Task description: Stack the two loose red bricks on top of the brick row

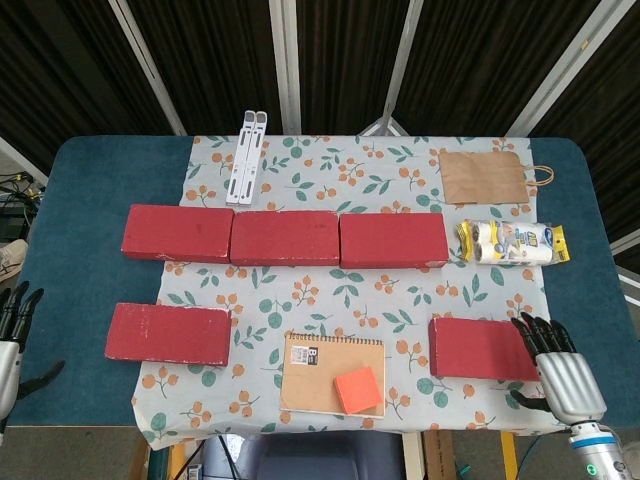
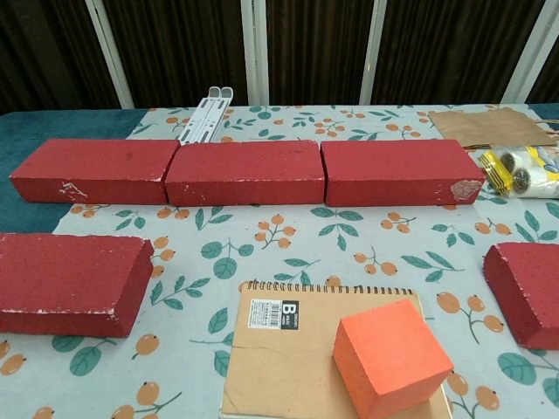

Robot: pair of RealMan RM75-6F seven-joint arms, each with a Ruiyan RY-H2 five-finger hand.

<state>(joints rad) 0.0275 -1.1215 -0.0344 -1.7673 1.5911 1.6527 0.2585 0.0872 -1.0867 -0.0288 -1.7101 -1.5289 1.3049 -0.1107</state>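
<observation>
Neither loose brick has been lifted, so the task stands at its first step: getting a grasp on the right-hand brick. In the head view the right hand (image 1: 562,372) sits at the lower right of the frame, its fingers spread and reaching over the right end of the right loose brick (image 1: 483,349); whether the fingertips actually touch the brick cannot be told from this angle, and it holds nothing. The left hand (image 1: 8,340) shows only at the lower left edge, fingers apart and empty, well apart from the left loose brick (image 1: 169,333), which lies flat in the lower left part of the floral cloth (image 1: 320,300). The brick row (image 1: 285,236), three bricks set end to end, runs across the middle of the frame, its top bare. A notebook (image 1: 325,372) with an orange cube (image 1: 357,389) on it lies between the two loose bricks at lower centre. The chest view shows no hand at all. The next move probably calls for the right hand to settle across the brick's width, close firmly, lift it clear of the worktop (image 1: 90,200) and carry it up-frame onto the row.
</observation>
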